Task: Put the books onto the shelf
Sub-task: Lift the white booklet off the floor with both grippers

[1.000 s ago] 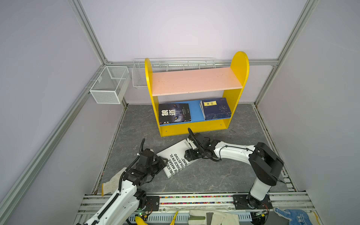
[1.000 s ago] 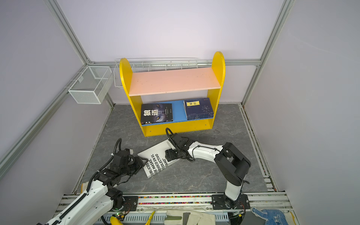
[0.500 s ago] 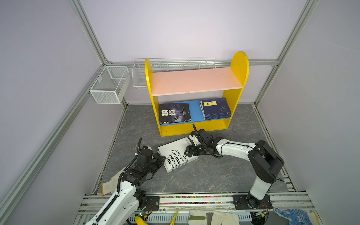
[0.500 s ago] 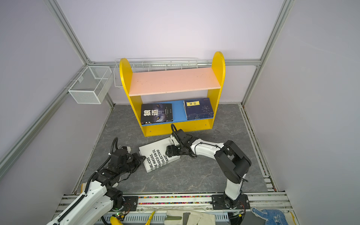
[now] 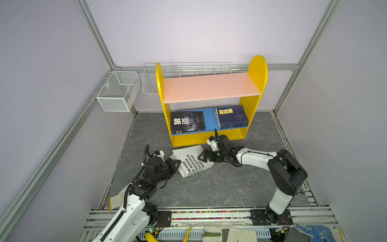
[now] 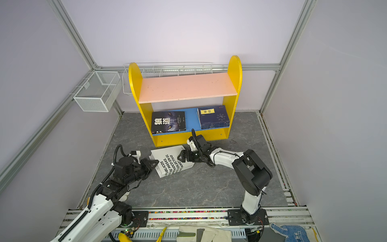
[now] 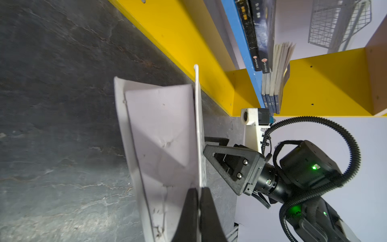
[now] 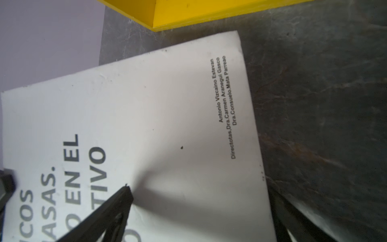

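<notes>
A large white book [image 5: 191, 161] [image 6: 170, 161] with black lettering is held tilted up from the grey floor in front of the shelf [image 5: 209, 87] [image 6: 186, 87]. My left gripper [image 5: 178, 163] [image 7: 199, 189] is shut on the edge of its thin front cover, which is raised off the pages [image 7: 161, 130]. On the opposite side, my right gripper [image 5: 201, 158] [image 8: 199, 190] stands open, one finger above the cover [image 8: 157, 104] and the other beside the book's edge. A dark wolf-eye book [image 5: 187, 122] and a navy stack with a yellow label [image 5: 231, 117] lie on the blue lower board.
Two white wire baskets [image 5: 117, 92] [image 5: 150, 81] hang on the back left frame. The pink upper board carries nothing. Gloves [image 5: 228, 234] [image 5: 314, 230] lie on the front rail, and a pale cloth [image 5: 117, 199] lies by the left arm.
My left gripper has shut on the white book's cover. My right gripper has opened wider. The book has shifted a little toward the shelf.
</notes>
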Controlling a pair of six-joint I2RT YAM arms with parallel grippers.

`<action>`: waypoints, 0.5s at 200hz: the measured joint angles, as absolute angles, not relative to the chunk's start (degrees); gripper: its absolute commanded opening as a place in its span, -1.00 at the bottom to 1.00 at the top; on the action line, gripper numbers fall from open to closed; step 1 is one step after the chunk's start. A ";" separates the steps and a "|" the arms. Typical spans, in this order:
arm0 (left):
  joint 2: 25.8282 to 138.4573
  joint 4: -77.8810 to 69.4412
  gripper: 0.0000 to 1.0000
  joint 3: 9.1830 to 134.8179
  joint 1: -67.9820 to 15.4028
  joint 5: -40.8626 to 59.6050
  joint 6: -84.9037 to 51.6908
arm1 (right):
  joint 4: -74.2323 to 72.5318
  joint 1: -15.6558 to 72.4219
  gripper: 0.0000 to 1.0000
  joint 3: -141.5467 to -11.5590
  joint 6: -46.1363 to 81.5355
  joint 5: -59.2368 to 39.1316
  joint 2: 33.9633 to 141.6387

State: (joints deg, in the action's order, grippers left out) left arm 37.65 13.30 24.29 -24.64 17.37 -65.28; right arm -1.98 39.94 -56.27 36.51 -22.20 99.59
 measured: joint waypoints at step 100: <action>39.46 5.21 -1.00 28.05 -25.89 21.96 -66.19 | -13.17 34.06 0.77 -39.35 49.93 -20.49 78.72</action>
State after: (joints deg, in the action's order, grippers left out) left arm 39.46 5.21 28.05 -25.89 21.96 -66.19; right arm -13.17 34.06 -39.35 49.93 -20.49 78.72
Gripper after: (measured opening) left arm 0.047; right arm 0.884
